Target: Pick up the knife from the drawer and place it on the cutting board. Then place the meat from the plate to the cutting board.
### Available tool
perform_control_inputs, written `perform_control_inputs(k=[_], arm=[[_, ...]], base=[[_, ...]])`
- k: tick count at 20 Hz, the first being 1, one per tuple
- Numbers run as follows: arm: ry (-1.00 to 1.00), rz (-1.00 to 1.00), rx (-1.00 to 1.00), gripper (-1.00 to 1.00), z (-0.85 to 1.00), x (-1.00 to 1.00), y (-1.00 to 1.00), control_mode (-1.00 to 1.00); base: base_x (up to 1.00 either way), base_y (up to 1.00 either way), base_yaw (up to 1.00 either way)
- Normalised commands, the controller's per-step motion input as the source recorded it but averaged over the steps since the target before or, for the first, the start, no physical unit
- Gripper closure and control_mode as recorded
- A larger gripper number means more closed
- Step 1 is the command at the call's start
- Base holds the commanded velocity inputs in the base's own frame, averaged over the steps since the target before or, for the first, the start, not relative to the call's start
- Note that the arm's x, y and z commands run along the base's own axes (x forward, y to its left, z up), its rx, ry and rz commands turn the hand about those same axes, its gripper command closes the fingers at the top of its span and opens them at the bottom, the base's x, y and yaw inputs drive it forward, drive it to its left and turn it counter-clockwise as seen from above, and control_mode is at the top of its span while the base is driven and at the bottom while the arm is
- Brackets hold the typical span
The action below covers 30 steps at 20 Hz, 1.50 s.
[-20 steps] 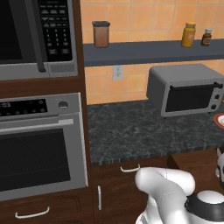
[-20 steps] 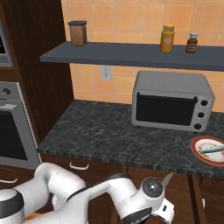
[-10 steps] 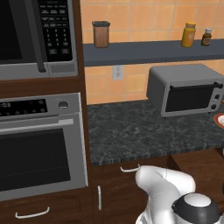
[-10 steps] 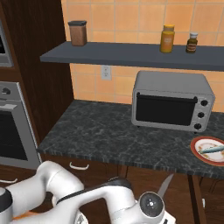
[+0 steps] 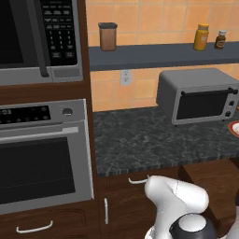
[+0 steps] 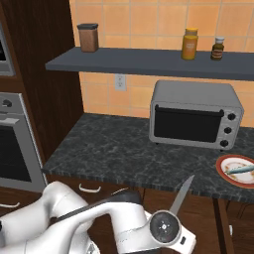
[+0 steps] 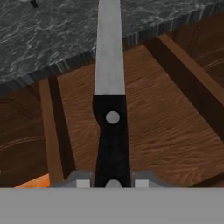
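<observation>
Hand view shows the knife [image 7: 112, 109] clamped by its black handle in the end effector [image 7: 112, 183], the silvery blade running straight ahead over the open drawer [image 7: 175, 118] toward the dark speckled counter [image 7: 52, 30]. The hold sits at the butt of the handle, which looks right for a stiff, light tool with a slick blade best left untouched; a grip so far back may let the blade swing or droop if the hand turns fast, so I judge slow wrist moves are wise. In the right base view the blade tip rises just above the drawer, left of the plate [image 6: 224, 173], where the pale meat [image 6: 240, 169] lies; it looks slim and probably soft and slippery, best pinched across its middle. Much of the drawer is covered by the arm, the plate is cut by the frame edge, and I cannot find the cutting board.
</observation>
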Motion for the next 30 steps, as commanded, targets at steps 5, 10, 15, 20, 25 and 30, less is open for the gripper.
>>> perform_control_inputs(k=[5, 10, 15, 20, 25, 30], arm=[[-0.02, 0.00, 0.00, 1.00, 0.67, 0.58, 0.56, -1.00], [0.07, 0.00, 0.00, 1.00, 0.89, 0.15, 0.75, -1.00], [0.14, 0.04, 0.00, 1.00, 0.68, 0.00, 0.81, -1.00], [0.15, 0.09, 0.00, 1.00, 0.53, 0.01, 0.82, -1.00], [0.11, 0.10, 0.00, 1.00, 0.41, 0.00, 0.81, -1.00], [0.01, 0.07, 0.00, 1.00, 0.10, 0.00, 0.65, -1.00]], base=[[0.00, 0.00, 0.00], [0.00, 0.00, 0.00], [0.00, 0.00, 0.00], [0.00, 0.00, 0.00], [0.00, 0.00, 0.00], [0.00, 0.00, 0.00]])
